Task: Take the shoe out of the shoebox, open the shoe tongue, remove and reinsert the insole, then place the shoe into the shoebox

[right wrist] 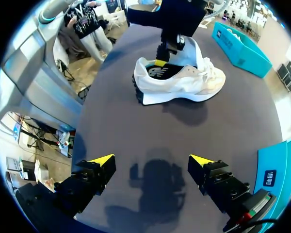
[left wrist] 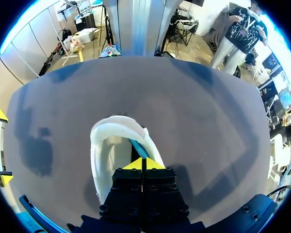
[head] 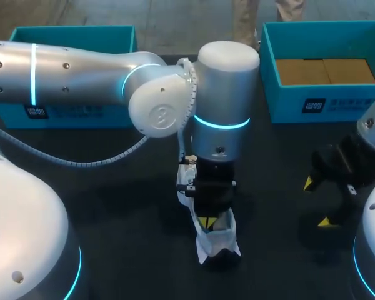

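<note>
On the dark desk, the white shoe lies near the middle. Your left claw sits pinched narrow inside its opening. The right claw hangs wide at the right. Draw the insole up slowly, and steady the shoe.

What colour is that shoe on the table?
The shoe is white, dark inside; best seen in the right wrist view.
</note>
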`<state>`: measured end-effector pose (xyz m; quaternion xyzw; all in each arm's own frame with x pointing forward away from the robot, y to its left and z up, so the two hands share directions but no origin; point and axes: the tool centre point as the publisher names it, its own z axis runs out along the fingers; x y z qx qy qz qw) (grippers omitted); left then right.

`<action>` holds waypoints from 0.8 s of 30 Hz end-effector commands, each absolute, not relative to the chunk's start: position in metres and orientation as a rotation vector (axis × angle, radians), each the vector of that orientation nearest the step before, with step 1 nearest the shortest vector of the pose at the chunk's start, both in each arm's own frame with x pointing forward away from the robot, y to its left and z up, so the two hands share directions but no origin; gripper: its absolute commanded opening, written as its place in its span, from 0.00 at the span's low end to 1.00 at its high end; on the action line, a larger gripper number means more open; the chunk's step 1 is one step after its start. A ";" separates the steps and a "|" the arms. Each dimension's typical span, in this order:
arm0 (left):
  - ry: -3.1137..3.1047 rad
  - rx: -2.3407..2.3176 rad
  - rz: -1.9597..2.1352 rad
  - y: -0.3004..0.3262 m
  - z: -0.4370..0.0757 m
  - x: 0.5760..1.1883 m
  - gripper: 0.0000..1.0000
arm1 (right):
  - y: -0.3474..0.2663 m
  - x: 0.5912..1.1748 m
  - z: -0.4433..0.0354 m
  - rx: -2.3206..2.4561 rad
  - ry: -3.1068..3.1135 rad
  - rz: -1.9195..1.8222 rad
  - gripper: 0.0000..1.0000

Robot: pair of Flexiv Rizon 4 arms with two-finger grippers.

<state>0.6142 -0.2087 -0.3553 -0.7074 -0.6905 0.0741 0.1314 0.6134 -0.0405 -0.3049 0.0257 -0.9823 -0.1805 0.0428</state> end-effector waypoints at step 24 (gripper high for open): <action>-1.961 -2.003 0.200 -0.207 -0.390 0.611 0.00 | -0.040 0.612 -0.305 0.077 -3.008 -0.548 1.00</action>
